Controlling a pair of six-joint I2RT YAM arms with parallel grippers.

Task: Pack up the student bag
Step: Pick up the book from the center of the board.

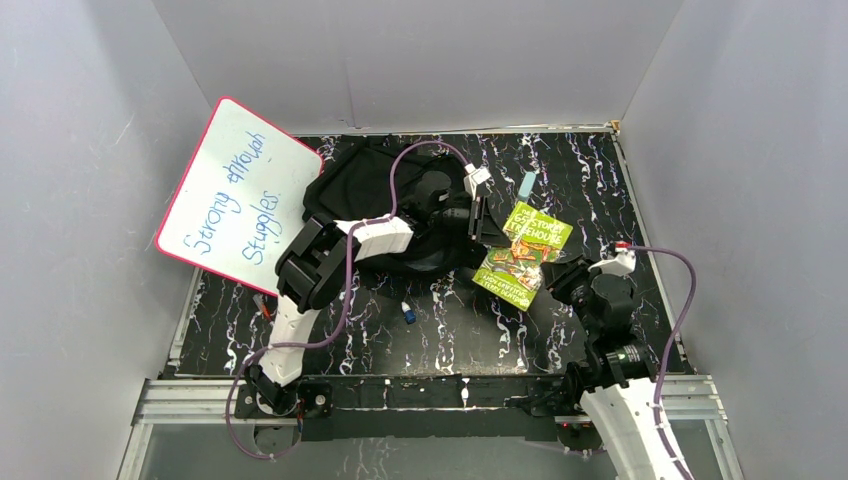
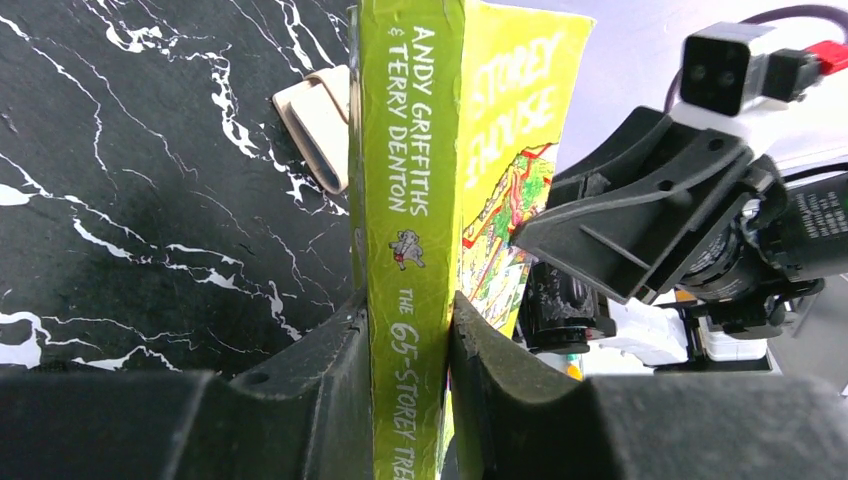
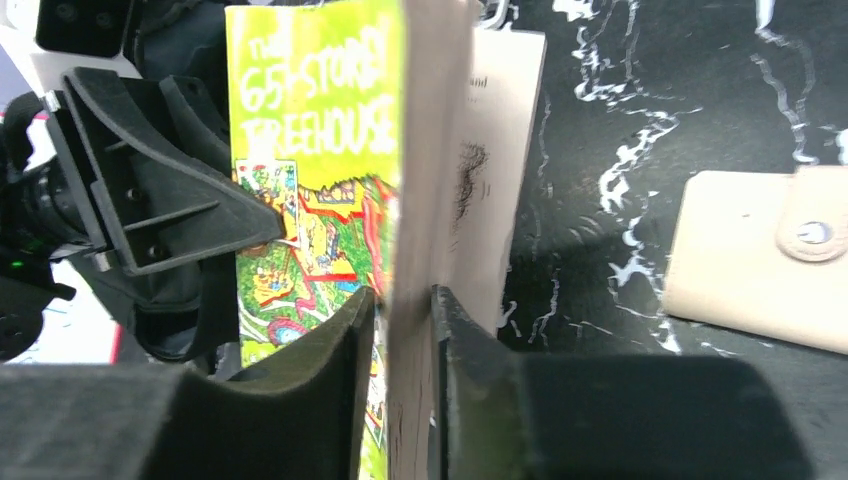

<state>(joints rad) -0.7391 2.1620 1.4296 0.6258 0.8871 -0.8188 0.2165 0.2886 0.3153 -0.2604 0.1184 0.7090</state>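
Note:
The student bag (image 1: pixel 345 185) is a black fabric backpack lying at the back of the table, partly under my left arm. A bright green paperback (image 1: pixel 530 240) hangs just right of the bag, held by both grippers. My left gripper (image 1: pixel 487 232) is shut on the book's spine (image 2: pixel 410 180), and the fingers (image 2: pixel 330 360) press both sides of it. My right gripper (image 1: pixel 553 278) is shut on the opposite page edge (image 3: pixel 430 150). The book's cover (image 3: pixel 310 150) faces up. The bag's opening is hidden.
A pink-rimmed whiteboard (image 1: pixel 238 195) leans against the left wall. A small blue-tipped object (image 1: pixel 408 313) lies in front of the bag. A pale blue item (image 1: pixel 527 183) lies behind the book. A beige wallet (image 3: pixel 760 260) lies on the marbled table (image 1: pixel 620 180) and also shows in the left wrist view (image 2: pixel 315 125).

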